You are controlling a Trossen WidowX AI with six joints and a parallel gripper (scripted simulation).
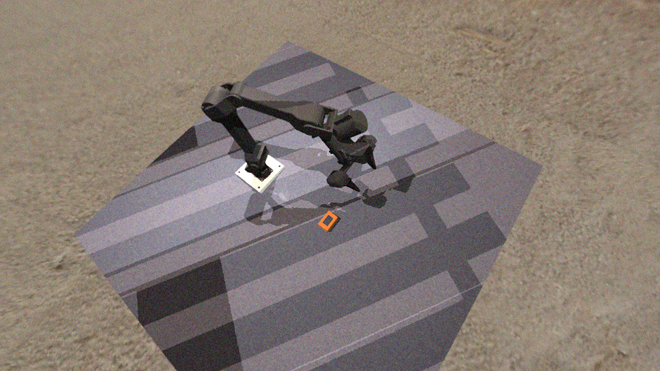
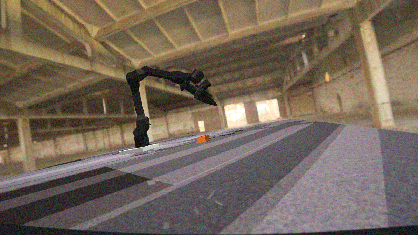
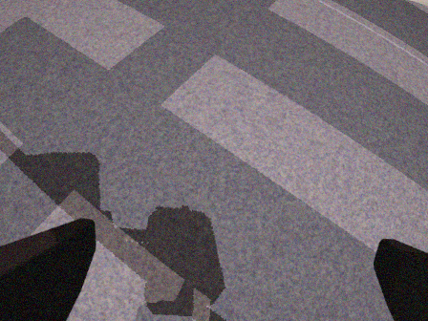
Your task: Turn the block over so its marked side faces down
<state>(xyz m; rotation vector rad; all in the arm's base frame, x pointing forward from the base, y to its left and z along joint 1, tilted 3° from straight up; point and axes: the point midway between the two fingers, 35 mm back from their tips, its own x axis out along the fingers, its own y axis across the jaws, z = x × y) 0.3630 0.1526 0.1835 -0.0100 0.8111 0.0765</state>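
The orange block [image 1: 328, 221] [image 2: 202, 139] rests flat on the table [image 1: 339, 325] [image 2: 234, 180]. Its upper face shows a dark patch inside an orange border, so the marked side appears to face up. My gripper [image 1: 366, 178] [image 2: 216, 105] [image 3: 240, 246] is open with nothing between its fingers. It hangs well above the table, angled downward, off to the upper right of the block in the top view. The wrist view shows both dark fingertips spread wide over the table surface, and the block is not in that view.
The arm stands on a white base plate [image 1: 243, 173] [image 2: 128, 151], to the upper left of the block in the top view. The table has striped grey and dark patches, and the arm's shadow falls near the block. The table's edges show in the top view.
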